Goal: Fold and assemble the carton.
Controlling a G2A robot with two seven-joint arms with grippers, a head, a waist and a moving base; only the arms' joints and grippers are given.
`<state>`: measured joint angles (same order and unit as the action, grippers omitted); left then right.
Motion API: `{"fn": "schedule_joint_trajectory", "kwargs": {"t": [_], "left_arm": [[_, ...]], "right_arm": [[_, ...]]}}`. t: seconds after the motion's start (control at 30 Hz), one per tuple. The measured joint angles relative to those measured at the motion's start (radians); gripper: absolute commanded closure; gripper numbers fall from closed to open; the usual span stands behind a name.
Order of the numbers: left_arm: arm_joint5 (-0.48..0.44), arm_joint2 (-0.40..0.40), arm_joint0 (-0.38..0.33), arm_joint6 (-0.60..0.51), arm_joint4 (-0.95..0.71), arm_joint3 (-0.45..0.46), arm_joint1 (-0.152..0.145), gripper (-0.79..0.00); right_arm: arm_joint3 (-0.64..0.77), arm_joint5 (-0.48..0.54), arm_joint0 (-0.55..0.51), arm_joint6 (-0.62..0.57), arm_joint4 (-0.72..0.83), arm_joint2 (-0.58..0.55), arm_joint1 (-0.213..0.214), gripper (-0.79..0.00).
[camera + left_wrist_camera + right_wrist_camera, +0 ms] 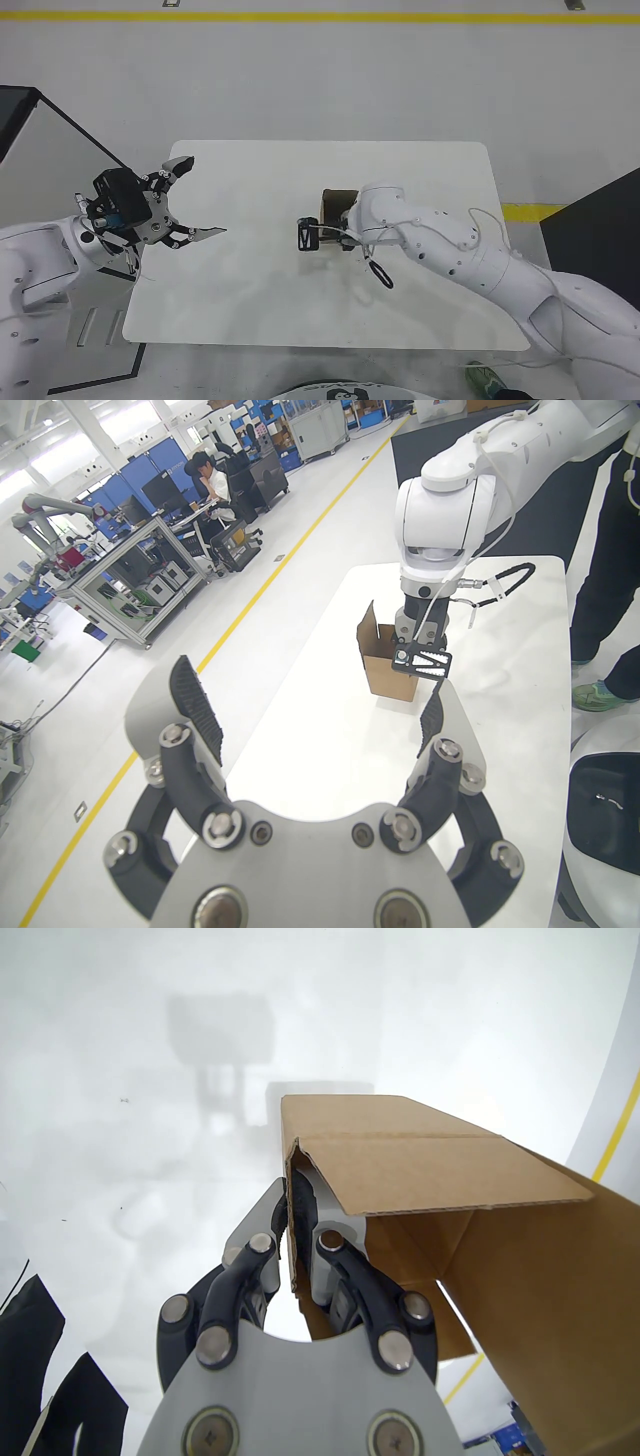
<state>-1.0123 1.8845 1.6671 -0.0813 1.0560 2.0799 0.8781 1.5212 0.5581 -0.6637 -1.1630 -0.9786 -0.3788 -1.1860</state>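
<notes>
The big flat white table point(420, 170) is under both my arms. Near its middle stands the small brown cardboard carton point(387, 672). It is upright and open at the top, with one flap sticking up. My right claw point(295, 1198) is right above it and pinches one side wall of the carton, with one finger inside and one outside, tight on the cardboard edge. My left claw point(200, 197) is spread wide and holds nothing. It hangs over the table's left end, well apart from the carton.
</notes>
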Motion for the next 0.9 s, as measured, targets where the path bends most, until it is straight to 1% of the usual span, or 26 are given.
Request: {"fn": "schedule_joint_trajectory", "kwargs": {"t": [0.2,0.23,0.27,0.47,0.53,0.57,0.6,0.63,0.67,0.7,0.73,0.77,0.8,0.83,0.9], "left_arm": [[0.0,0.0,0.0,0.0,0.0,0.0,0.0,-0.785],[0.0,0.0,0.0,0.0,0.0,0.0,0.0,-0.785],[0.0,0.0,0.0,0.0,0.0,0.0,0.0,-0.785],[0.0,0.0,0.0,0.0,0.0,0.0,0.0,-0.785],[0.0,0.0,0.0,0.0,0.0,0.0,0.0,-0.785],[0.0,0.0,0.0,0.0,0.0,0.0,0.0,-0.785],[0.0,0.0,0.0,0.0,0.0,0.0,0.0,-0.785],[0.0,0.0,0.0,0.0,0.0,0.0,0.0,-0.785],[0.0,0.0,0.0,0.0,0.0,0.0,0.0,-0.785],[0.0,0.0,0.0,0.0,0.0,0.0,0.0,-0.785],[0.0,0.0,0.0,0.0,0.0,0.0,0.0,-0.785],[0.0,0.0,0.0,0.0,0.0,0.0,0.0,-0.785],[0.0,0.0,0.0,0.0,0.0,0.0,0.0,-0.785],[0.0,0.0,0.0,0.0,0.0,0.0,0.0,-0.785],[0.0,0.0,0.0,0.0,0.0,0.0,0.0,-0.785]], "right_arm": [[-0.038,-0.032,0.007,0.011,-0.018,0.022,-0.031,0.0],[-0.045,-0.036,0.007,0.014,-0.019,0.024,-0.035,-0.058],[-0.05,-0.038,0.007,0.015,-0.02,0.025,-0.038,-0.083],[-0.077,-0.042,0.003,0.019,-0.021,0.028,-0.055,-0.058],[-0.084,-0.043,0.0,0.021,-0.021,0.028,-0.059,-0.062],[-0.087,-0.043,-0.001,0.021,-0.022,0.028,-0.061,-0.08],[-0.089,-0.044,-0.001,0.022,-0.022,0.027,-0.062,-0.108],[-0.091,-0.045,-0.002,0.023,-0.023,0.026,-0.065,-0.172],[-0.092,-0.046,-0.002,0.023,-0.024,0.024,-0.066,-0.283],[-0.09,-0.047,-0.003,0.023,-0.025,0.022,-0.067,-0.357],[-0.085,-0.049,-0.002,0.019,-0.026,0.019,-0.068,-0.499],[-0.08,-0.051,-0.002,0.016,-0.027,0.015,-0.068,-0.585],[-0.073,-0.053,-0.002,0.011,-0.028,0.011,-0.067,-0.653],[-0.063,-0.056,-0.003,0.003,-0.029,0.004,-0.066,-0.696],[-0.046,-0.061,-0.006,-0.008,-0.027,-0.009,-0.062,-0.708]]}}
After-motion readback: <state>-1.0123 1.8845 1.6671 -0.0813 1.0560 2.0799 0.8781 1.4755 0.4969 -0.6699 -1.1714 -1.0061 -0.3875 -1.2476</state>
